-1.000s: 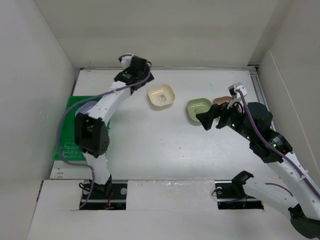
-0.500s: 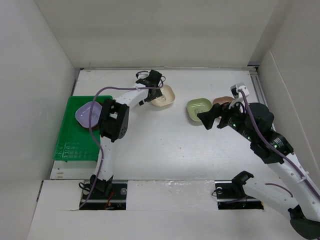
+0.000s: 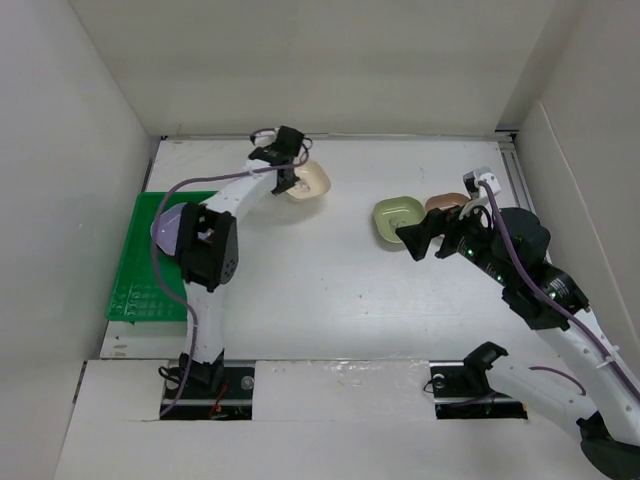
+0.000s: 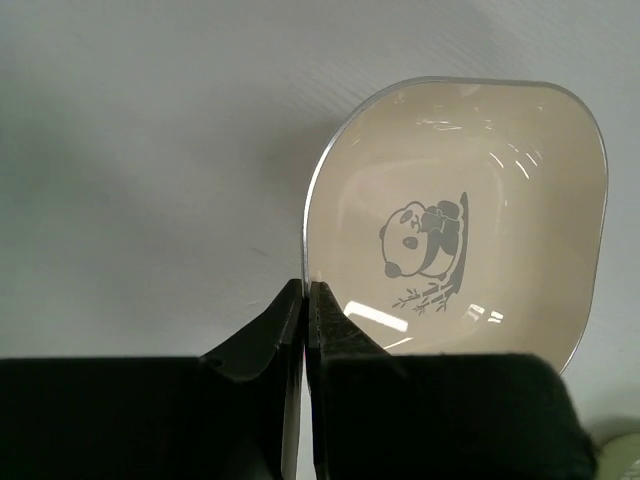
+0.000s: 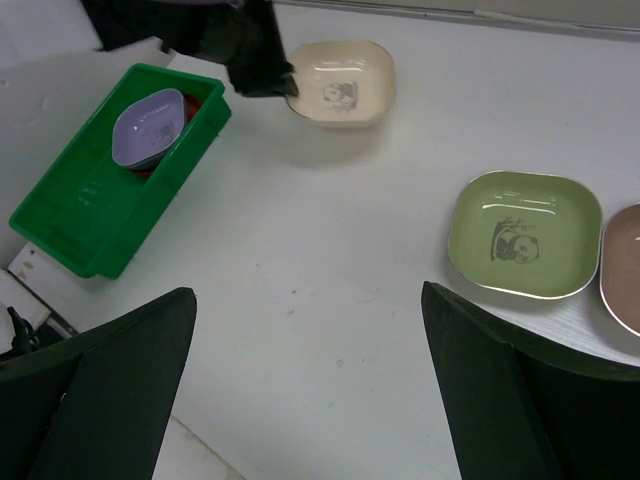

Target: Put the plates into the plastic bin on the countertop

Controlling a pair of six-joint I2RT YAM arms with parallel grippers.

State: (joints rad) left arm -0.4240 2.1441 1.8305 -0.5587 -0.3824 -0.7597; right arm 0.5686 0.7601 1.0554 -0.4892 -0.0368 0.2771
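one cream plate [image 4: 470,220], rim in left gripper [image 4: 305,300] (countertop [image 4: 150,150] around).

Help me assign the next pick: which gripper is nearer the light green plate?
Right. The right gripper is open high above the near edge of the light green plate. The left gripper is well off to that plate's left, shut on the rim of the cream plate.

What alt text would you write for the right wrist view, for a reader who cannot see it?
The left tool pinches a cream plate's rim near a green bin holding a lavender plate, all against a white countertop. A light green plate lies at the picture's right; the open right tool's fingers fill the bottom corners.
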